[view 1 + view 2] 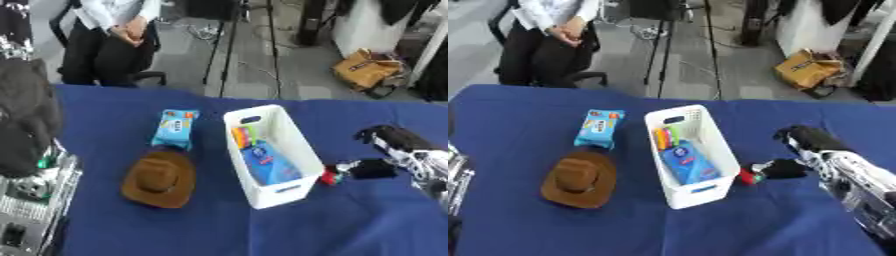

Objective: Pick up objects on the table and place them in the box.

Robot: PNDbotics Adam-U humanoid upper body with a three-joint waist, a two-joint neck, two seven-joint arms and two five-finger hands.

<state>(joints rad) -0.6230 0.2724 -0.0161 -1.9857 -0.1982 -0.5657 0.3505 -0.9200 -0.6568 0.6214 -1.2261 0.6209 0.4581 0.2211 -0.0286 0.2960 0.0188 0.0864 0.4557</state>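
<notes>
**A:** Left eye view check. Where's the box?

**B:** White plastic box sits mid-table on the blue tablecloth, long axis running away from the robot and angled a bit. Handle slots in both end walls.

**A:** Contents?

**B:** Blue packet lying along the bottom, plus some thin bright items at the far end: orange, yellow, green. Can't make out what those are.

**A:** What's still on the cloth?

**B:** Brown cowboy hat left of the box, brim down, clear of the wall. Light blue snack packet just beyond the hat, near its far brim, also apart from the box.

**A:** Right hand?

**B:** Right hand comes in from the right edge, low over the cloth, just beside the box's right wall near the front corner. Small red object at its tips, touching or next to the box wall. Fingers are open, not pinching it.

**A:** Over the box or outside?

**B:** Outside, below rim height.

**A:** Left hand?

**B:** Shows at the far left edge of the left eye view, held high. Grey hardware below it.
</notes>
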